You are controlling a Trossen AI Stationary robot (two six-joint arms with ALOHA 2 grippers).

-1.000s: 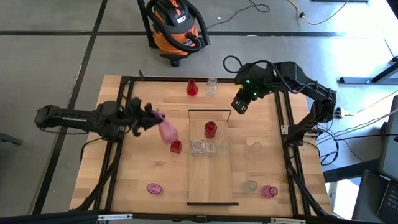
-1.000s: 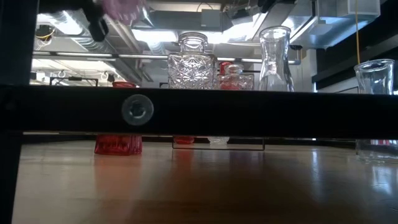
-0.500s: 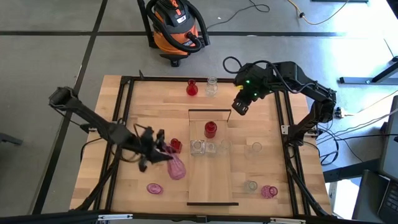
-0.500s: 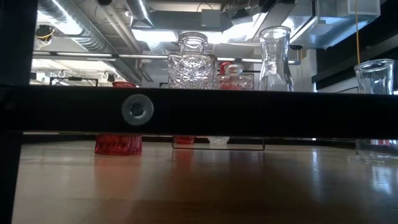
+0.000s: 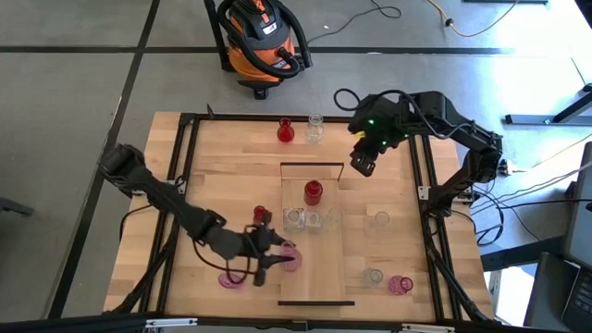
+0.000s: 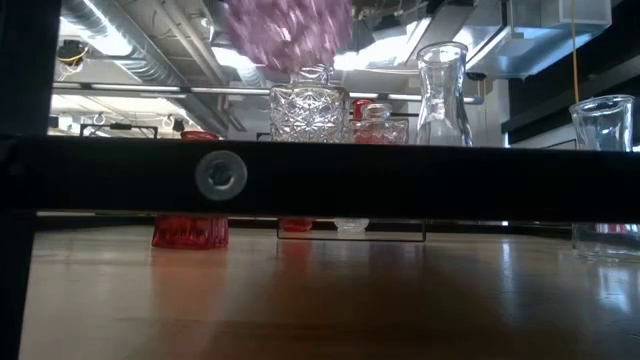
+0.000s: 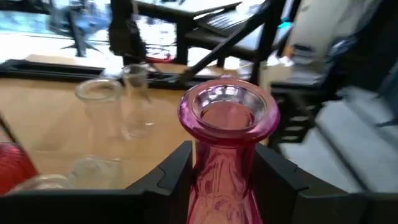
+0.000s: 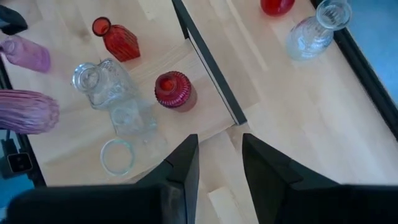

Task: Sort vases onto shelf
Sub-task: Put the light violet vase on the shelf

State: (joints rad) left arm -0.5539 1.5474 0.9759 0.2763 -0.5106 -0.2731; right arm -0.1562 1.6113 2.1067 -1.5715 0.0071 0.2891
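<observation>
Seen from above, a wooden table (image 5: 231, 166) fills the centre of the frame, with a long pale shelf (image 5: 314, 268) running vertically through its middle. In the lower left of the high view, the left arm stretches toward the shelf, and the left gripper (image 5: 276, 259) is clamped on a translucent pink vase (image 5: 289, 257), carried at the shelf's left edge. The left wrist view shows this plainly: the vase's neck sits squeezed between the two dark fingers (image 7: 169, 171), its round mouth facing the camera.

In the upper right of the high view, the right gripper (image 5: 362, 165) hangs above the table just right of the shelf's far end; its fingers stand a little apart with nothing between them (bare wood shows through the gap in the right wrist view).

Several vases are already on the shelf: a red vase (image 5: 313, 192) above centre and, below it, a row of clear ones including a cut-glass vase (image 5: 293, 218). Another small red vase (image 5: 261, 215) stands just left of the shelf. More wait off it: a red and a clear one at the table's top, a pink vase (image 5: 228, 280) at lower left, another pink one (image 5: 400, 285) at lower right.

The step in hand appears to be carrying the pink vase onto the shelf. The next move probably calls for setting it upright on the bare plank below the clear row, then letting go without nudging its neighbours.
</observation>
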